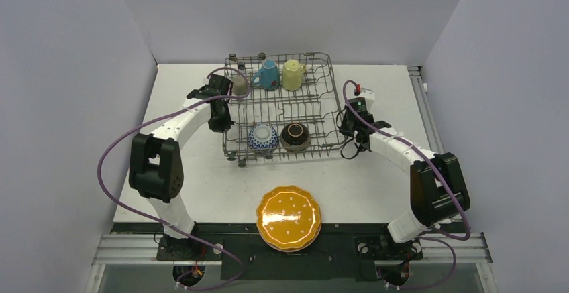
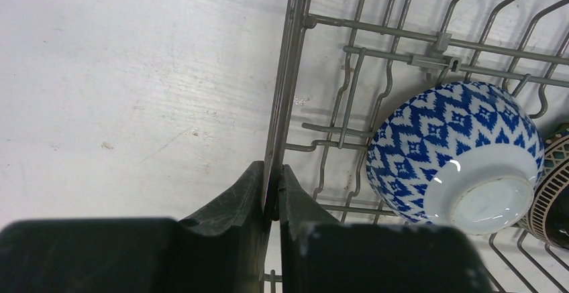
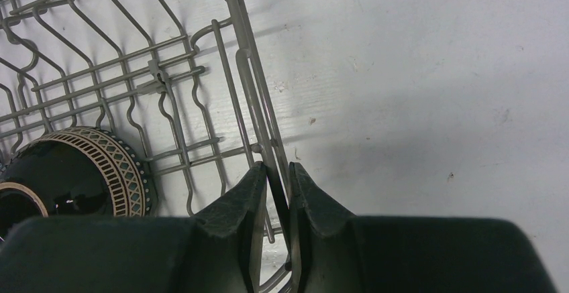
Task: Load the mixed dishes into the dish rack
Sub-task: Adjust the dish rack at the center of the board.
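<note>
1. Top view, load: The square grey metal wire dish rack stands at the far middle of the white table. Its far row holds a grey mug, a blue mug and a pale-yellow mug. Its near row holds a blue-white patterned bowl and a dark brown bowl. A stack topped by a scalloped orange dotted plate lies at the near table edge, well apart from the rack and not yet loaded.
2. Top view, arms: The left gripper is at the rack's left side and the right gripper at its right side. Treat this as a two-arm shift of the rack, probably toward the plates.
3. Left wrist view: The fingers are almost together, pinching only the left rim wire. The patterned bowl sits inside the rack just beside the grip, foot ring toward the camera.
4. Right wrist view: The fingers are likewise nearly closed on the right rim wire, with a narrow gap filled by the wire. The dark brown bowl is inside, near the grip.
5. Procedure: Drive both arms at the same rate and in the same direction, because unequal travel will likely skew the rack or let a thin wire slip. Hold the rack level and low so the mugs and bowls do not tip.
</note>
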`<state>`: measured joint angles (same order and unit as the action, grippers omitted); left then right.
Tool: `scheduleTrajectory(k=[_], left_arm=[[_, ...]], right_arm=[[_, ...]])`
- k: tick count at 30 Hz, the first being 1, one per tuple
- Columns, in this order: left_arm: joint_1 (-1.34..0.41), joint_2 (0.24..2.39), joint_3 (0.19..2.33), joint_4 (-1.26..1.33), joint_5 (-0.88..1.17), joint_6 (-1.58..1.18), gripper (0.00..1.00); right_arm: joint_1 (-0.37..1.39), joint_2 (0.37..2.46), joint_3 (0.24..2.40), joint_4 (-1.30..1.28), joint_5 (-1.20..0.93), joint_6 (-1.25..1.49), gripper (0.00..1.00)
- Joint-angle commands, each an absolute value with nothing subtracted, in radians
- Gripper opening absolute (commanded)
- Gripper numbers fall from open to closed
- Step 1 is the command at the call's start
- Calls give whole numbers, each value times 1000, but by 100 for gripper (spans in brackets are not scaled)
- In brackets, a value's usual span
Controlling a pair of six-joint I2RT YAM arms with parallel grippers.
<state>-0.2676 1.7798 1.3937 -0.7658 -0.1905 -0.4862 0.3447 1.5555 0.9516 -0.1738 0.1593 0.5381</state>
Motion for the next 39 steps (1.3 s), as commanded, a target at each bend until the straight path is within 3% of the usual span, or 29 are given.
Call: scheduleTrajectory(k=[1, 20, 27, 30, 35, 39], left_arm=[[-284, 1726, 1451, -773, -93, -546, 0], [-327, 1558, 1184, -650, 0, -598, 0], [-320, 1581, 1213, -691, -11, -597, 0], [-312, 1578, 1212, -697, -17, -600, 10], [-308, 1575, 1220, -719, -31, -598, 36], [-308, 1572, 1241, -751, -52, -588, 44]], right_arm=[[404, 1557, 967, -224, 22, 597, 0], [266, 1731, 1214, -350, 50, 519, 0], [265, 1759, 1254, -367, 46, 511, 0], [265, 1752, 1242, -362, 47, 510, 4], [264, 1738, 1229, -360, 51, 509, 14], [263, 1727, 1238, -366, 53, 507, 24]])
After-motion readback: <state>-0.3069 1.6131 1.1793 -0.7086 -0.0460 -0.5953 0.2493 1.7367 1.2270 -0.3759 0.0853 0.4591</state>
